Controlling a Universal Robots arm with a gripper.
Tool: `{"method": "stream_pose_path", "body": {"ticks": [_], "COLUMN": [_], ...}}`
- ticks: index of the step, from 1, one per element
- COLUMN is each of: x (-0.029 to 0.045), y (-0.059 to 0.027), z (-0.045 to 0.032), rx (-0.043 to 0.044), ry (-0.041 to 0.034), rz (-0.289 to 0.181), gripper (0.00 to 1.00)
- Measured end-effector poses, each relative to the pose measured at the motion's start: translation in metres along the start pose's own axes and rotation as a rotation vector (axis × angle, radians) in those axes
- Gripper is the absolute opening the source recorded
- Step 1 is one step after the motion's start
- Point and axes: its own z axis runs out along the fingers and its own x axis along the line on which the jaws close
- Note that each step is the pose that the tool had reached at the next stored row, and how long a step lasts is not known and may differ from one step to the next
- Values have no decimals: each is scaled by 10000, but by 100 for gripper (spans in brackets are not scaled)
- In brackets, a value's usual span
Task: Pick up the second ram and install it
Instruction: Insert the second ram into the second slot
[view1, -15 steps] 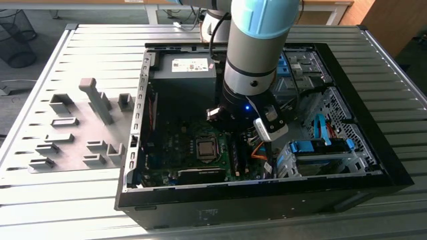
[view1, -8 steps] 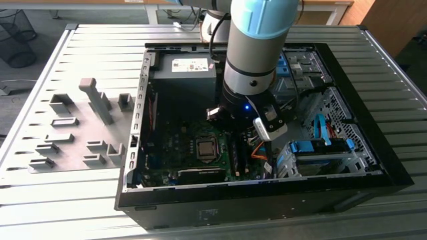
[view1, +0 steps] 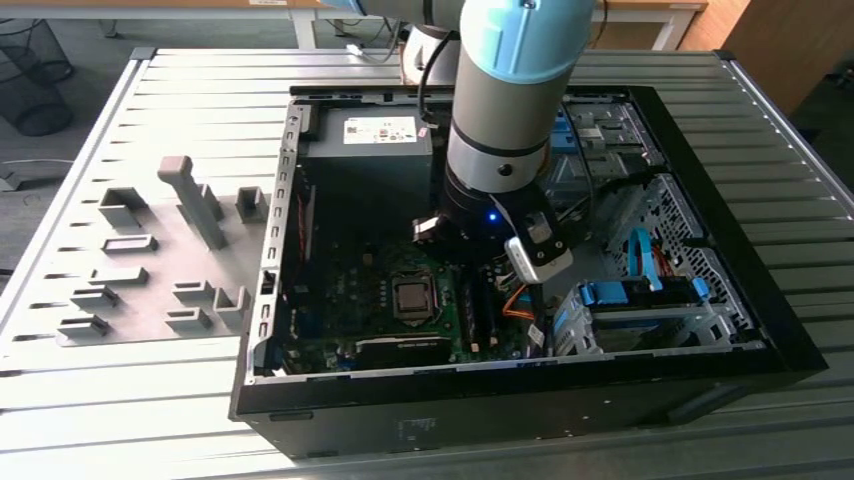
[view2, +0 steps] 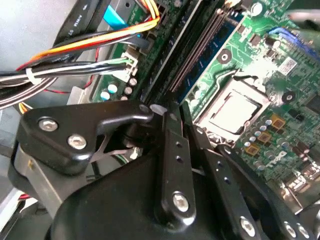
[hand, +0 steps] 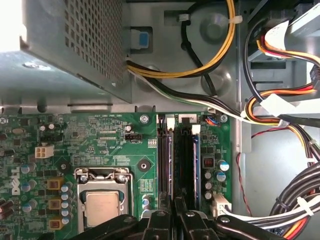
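Observation:
My gripper (hand: 173, 216) is low over the motherboard's memory slots (hand: 180, 160), inside the open computer case (view1: 274, 250). Its two black fingers (view2: 172, 150) stand nearly together, straddling a thin stick on edge in one slot, which is the second ram (hand: 170, 165). The stick runs out from between the tips along its slot. Another blue-edged stick (hand: 196, 165) sits two slots over. In the exterior view the arm (view1: 501, 150) reaches straight down into the case and hides the gripper's tips.
The processor socket (hand: 102, 205) lies beside the slots. Bundled cables (hand: 280, 115) hang close on the other side, and the power supply box (hand: 65, 45) is beyond the slots. Grey holder blocks (view1: 200, 205) stand on the slatted table at the exterior view's left.

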Motion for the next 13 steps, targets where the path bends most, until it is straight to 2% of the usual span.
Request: {"method": "stream_pose_path", "body": {"ticks": [13], "x": [-3], "y": [0], "z": [1], "rx": [2], "ry": [0], "rz": [-2], "gripper": [14]}}
